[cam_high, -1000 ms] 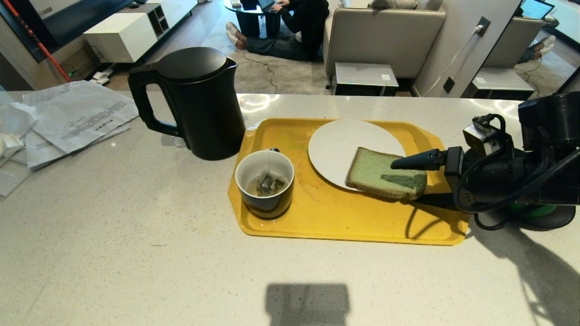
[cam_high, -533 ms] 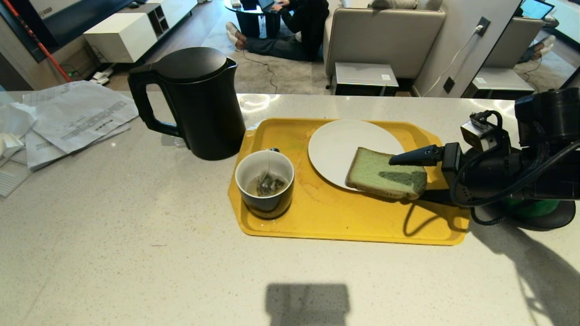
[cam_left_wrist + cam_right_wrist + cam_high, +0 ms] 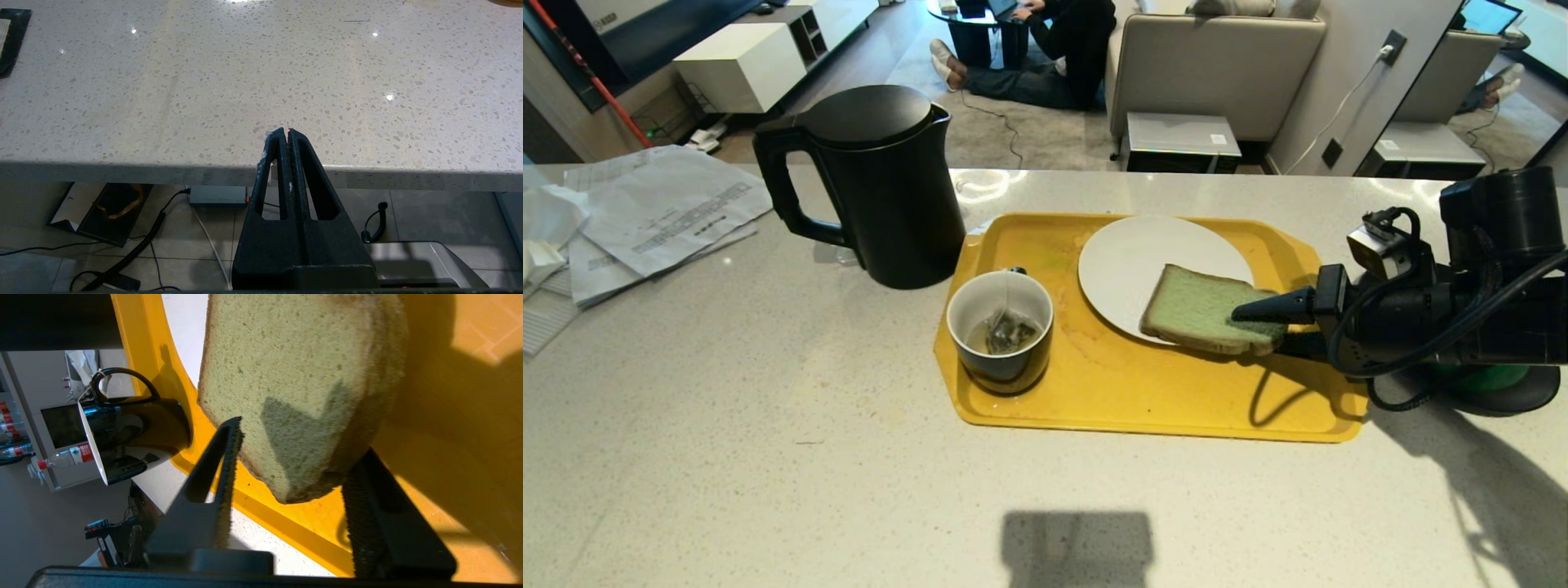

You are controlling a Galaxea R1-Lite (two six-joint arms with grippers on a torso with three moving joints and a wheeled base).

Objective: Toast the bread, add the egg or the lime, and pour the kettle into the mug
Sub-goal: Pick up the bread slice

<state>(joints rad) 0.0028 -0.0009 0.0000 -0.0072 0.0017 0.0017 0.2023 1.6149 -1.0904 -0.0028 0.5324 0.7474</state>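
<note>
Right pincer (image 3: pixel 1270 322) now narrowed around near corner of bread (image 3: pixel 1201 309), wide a moment ago. One finger above slice, one beneath; firm grip not certain yet. Bread half on plate (image 3: pixel 1127 253), overhanging yellow tray (image 3: pixel 1143 400). Lift likely next. Left pincer (image 3: pixel 288 132) shut, parked at table (image 3: pixel 229 81) edge.

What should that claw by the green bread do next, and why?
Probably finish pinching, then lift gently. The right claw has one finger above and one below the near corner of the bread, which lies half on the white plate and half over the yellow tray. In the right wrist view one finger does not yet press the slice, so the grip looks unfinished.
</note>
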